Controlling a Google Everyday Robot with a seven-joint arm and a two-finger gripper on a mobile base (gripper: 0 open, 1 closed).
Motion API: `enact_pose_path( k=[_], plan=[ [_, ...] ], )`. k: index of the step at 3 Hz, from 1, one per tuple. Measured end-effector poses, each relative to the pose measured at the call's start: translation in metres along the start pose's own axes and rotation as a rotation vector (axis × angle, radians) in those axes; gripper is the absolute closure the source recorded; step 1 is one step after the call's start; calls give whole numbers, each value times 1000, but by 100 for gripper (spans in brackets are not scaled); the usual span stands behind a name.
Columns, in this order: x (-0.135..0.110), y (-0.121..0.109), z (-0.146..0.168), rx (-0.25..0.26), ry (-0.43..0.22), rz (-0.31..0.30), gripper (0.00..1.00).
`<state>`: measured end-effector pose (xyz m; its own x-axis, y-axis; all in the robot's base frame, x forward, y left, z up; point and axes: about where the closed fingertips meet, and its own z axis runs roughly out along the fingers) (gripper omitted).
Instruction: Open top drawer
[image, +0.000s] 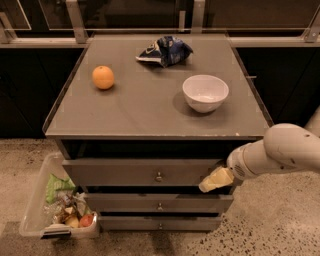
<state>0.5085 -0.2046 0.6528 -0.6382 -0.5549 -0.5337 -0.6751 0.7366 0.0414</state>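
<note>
Under the tabletop (150, 107), the gripper (214, 181) hangs by the top drawer (125, 172), grip state unclear.

Gripper at the right end of the top drawer front

The gripper (216, 180) sits low at the right end of the top drawer (125, 172), below the front right corner of the surface (145, 117) and well right of the drawer's round knob (159, 176). A dark gap shows between the drawer front and the surface's front edge. On the surface, an orange (103, 77) lies near the left edge, a white bowl (205, 93) towards the right edge, and a crumpled blue bag (165, 50) near the back edge. A clear bin (35, 215) of scraps stands on the floor by the front left corner.
</note>
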Motion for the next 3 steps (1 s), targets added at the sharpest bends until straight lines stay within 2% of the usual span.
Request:
enact_pose_path(
  k=[1,3],
  plan=[
    [0,0,0,0,0,0,0],
    [4,14,2,-59,36,-20,0]
  ],
)
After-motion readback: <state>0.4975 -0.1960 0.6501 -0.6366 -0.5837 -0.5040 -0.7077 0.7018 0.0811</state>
